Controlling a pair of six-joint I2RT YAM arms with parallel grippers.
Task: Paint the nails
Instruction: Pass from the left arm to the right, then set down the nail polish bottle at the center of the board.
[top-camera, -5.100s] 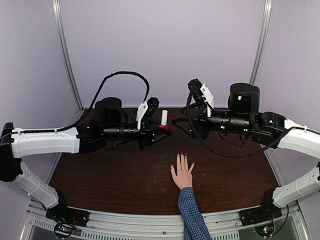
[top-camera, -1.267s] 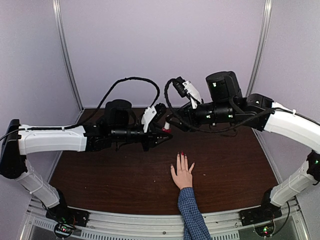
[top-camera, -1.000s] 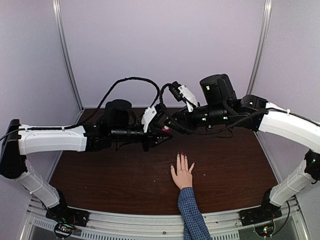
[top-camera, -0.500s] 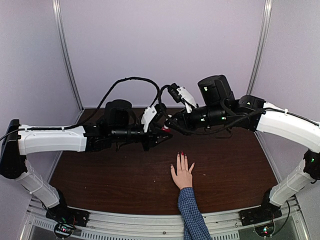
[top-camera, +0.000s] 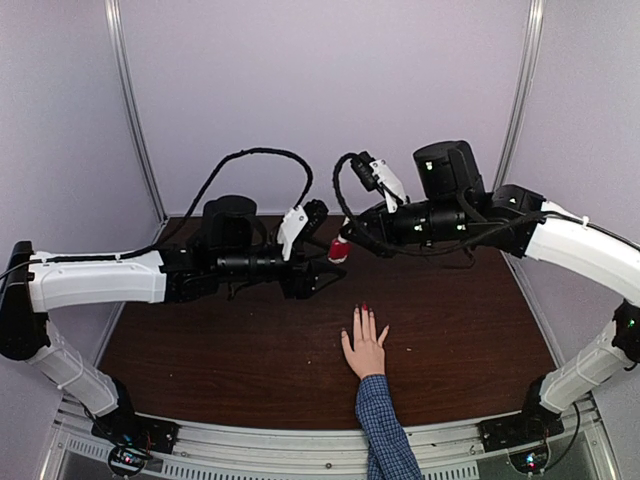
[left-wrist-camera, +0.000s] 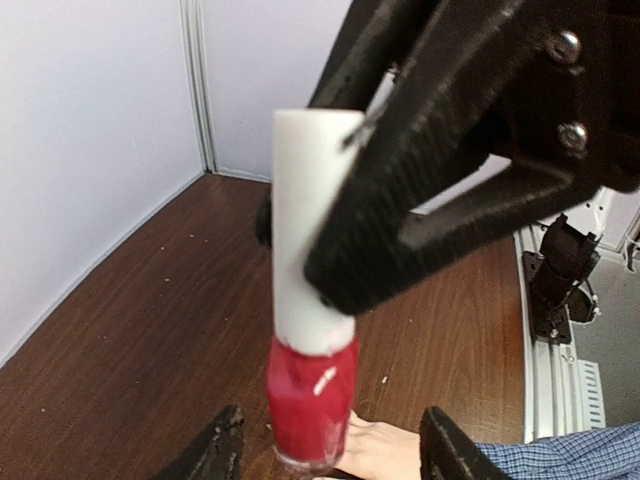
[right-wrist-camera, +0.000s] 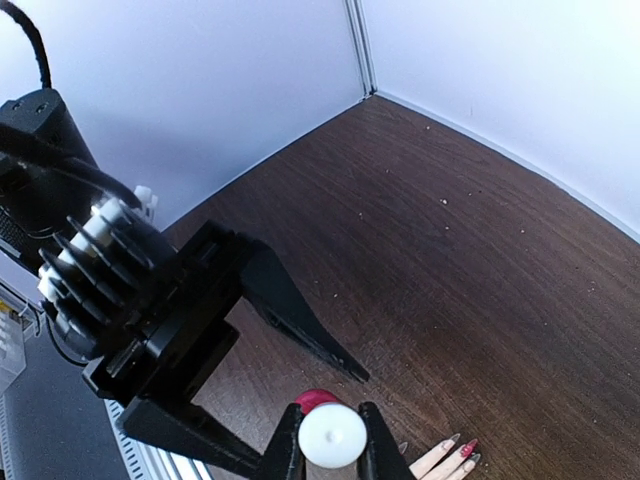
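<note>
At centre frame, the right gripper (right-wrist-camera: 330, 438) has its jaws clamped on the smooth white cap (left-wrist-camera: 310, 220) of a small, glossy red polish bottle (left-wrist-camera: 312, 410), light, rigid and likely breakable. The left gripper (left-wrist-camera: 330, 462) stands parted below, holding nothing. The nails (top-camera: 362, 309), tiny and partly dark red, rest lower centre on the wooden tabletop (top-camera: 220, 350).

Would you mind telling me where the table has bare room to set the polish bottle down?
Bare wood lies left of the hand and right of it, up to the table edges. Crowded: mid-table, where left gripper and right gripper meet around the polish bottle.
</note>
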